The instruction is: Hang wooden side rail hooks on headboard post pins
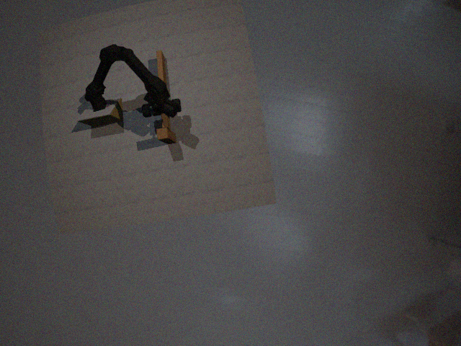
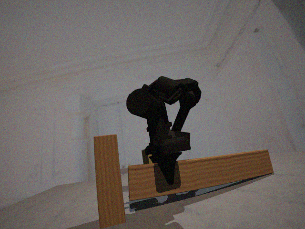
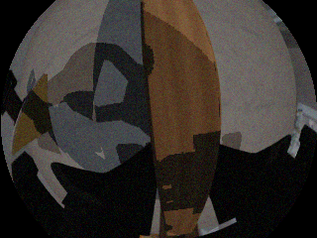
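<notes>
The wooden side rail (image 1: 160, 67) (image 2: 221, 167) (image 3: 178, 86) is a long orange board standing on edge. My gripper (image 1: 162, 112) (image 2: 168, 173) (image 3: 176, 143) is shut on the rail from above, near its end by the post. That end is lifted off the table, and the far end rests on the table (image 2: 246, 209). The headboard post (image 1: 165, 132) (image 2: 108, 172) stands upright just beyond the raised end, with a narrow gap between them in the exterior view. The hooks, the slot and the pins are too dark and small to make out.
A small yellow wedge (image 1: 117, 109) (image 2: 145, 157) (image 3: 23, 129) lies near the arm's base, behind the rail. The light table top (image 1: 204, 167) ends well to the right of the rail, with grey floor around it.
</notes>
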